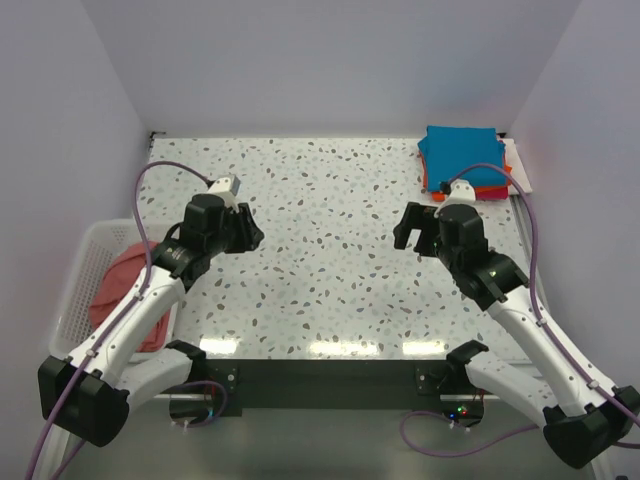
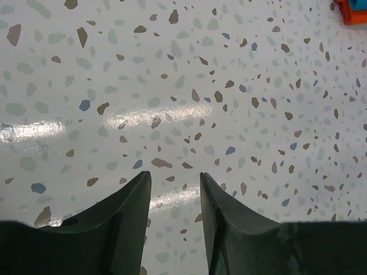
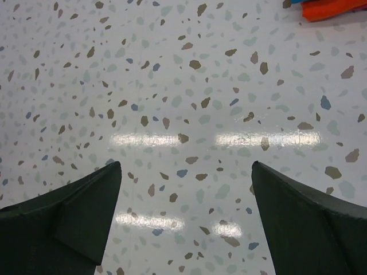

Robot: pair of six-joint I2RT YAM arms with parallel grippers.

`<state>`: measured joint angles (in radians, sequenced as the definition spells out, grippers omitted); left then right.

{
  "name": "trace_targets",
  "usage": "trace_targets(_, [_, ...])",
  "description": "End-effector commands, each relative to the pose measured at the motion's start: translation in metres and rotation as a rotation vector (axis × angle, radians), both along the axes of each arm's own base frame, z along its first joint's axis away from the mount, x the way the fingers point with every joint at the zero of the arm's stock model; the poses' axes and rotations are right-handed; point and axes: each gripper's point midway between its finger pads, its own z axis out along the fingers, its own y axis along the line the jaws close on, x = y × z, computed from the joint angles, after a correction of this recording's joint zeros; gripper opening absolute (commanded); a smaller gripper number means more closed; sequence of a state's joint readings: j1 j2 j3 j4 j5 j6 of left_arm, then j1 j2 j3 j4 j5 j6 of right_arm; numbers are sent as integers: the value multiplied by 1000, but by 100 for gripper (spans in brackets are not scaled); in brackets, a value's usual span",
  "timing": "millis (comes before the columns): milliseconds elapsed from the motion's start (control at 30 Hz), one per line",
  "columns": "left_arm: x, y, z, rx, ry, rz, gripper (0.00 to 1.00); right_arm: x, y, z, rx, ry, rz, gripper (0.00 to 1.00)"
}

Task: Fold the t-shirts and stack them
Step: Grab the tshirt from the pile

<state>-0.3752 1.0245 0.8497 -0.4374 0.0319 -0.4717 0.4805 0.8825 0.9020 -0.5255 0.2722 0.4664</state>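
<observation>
A folded teal-blue t-shirt (image 1: 462, 155) lies on top of a folded orange t-shirt (image 1: 482, 190) at the table's back right corner. The orange one's edge shows in the left wrist view (image 2: 352, 11) and the right wrist view (image 3: 332, 10). A dusty-red t-shirt (image 1: 125, 290) lies crumpled in the white mesh basket (image 1: 85, 260) at the left. A magenta shirt's edge shows under the orange one. My left gripper (image 1: 248, 234) (image 2: 175, 175) hovers over bare table, its jaws a narrow gap apart and empty. My right gripper (image 1: 406, 228) (image 3: 186, 166) is wide open and empty, in front of the stack.
The speckled table top (image 1: 330, 230) lies between the two grippers. Pale walls close the back and both sides. The basket stands off the table's left edge beside the left arm.
</observation>
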Motion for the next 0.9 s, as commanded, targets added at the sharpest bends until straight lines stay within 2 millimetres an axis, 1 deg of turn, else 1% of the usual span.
trace_targets(0, [10,3,32,-30,-72,41,45,-2,-8,-1,-37,8,-18,99])
trace_targets(33, [10,3,34,-32,-73,42,45,-3,-9,-2,-44,9,-16,99])
trace_targets(133, [15,19,44,4,-81,137,46,-5,-12,-4,-57,21,-21,99])
trace_targets(167, [16,23,47,5,-76,174,48,-6,-10,-4,-55,25,-14,99])
trace_targets(200, [18,36,53,38,-79,241,51,-7,-8,-5,-53,32,-2,99])
trace_targets(233, [22,42,52,60,-65,282,57,-7,-7,-7,-52,38,2,99])
trace_targets(267, [24,53,54,71,-54,344,59,-7,-7,-8,-55,44,7,99])
trace_targets(300, [25,71,63,110,-48,423,60,-8,-6,-10,-54,51,10,99])
trace_targets(333, [28,81,59,134,-19,474,61,-8,-5,-13,-52,63,15,99])
trace_targets(367, [31,103,60,132,1,577,63,-9,-4,-18,-52,73,20,99])
trace_targets(400, [28,123,64,161,17,659,64,-8,-1,-21,-48,77,27,99])
trace_targets(433, [28,137,59,173,44,714,67,-9,2,-24,-36,86,41,99])
trace_targets(467, [26,164,58,161,61,822,70,-9,4,-30,-38,101,50,99])
trace_targets(500, [22,178,51,168,80,876,71,-8,7,-31,-32,102,58,99])
trace_targets(533, [20,190,43,166,105,920,78,-8,12,-33,-22,111,80,99])
trace_targets(567, [14,219,35,141,136,1029,79,-7,14,-36,-24,123,86,99])
trace_targets(600, [9,226,16,118,188,1051,79,-6,14,-37,-26,124,90,99])
trace_targets(633, [5,236,3,111,224,1092,79,-6,16,-39,-26,135,96,99])
trace_targets(667, [-3,256,-8,90,252,1174,79,-6,18,-41,-25,148,105,99])
trace_targets(700, [-10,261,-31,78,314,1200,79,-6,19,-42,-23,154,109,99])
trace_targets(767, [-19,275,-52,53,357,1274,78,-7,22,-44,-18,162,126,99])
trace_targets(800, [-22,277,-70,52,393,1286,78,-7,23,-45,-18,164,132,99])
trace_targets(867, [-28,285,-88,68,415,1342,78,-8,27,-47,-9,171,151,99])
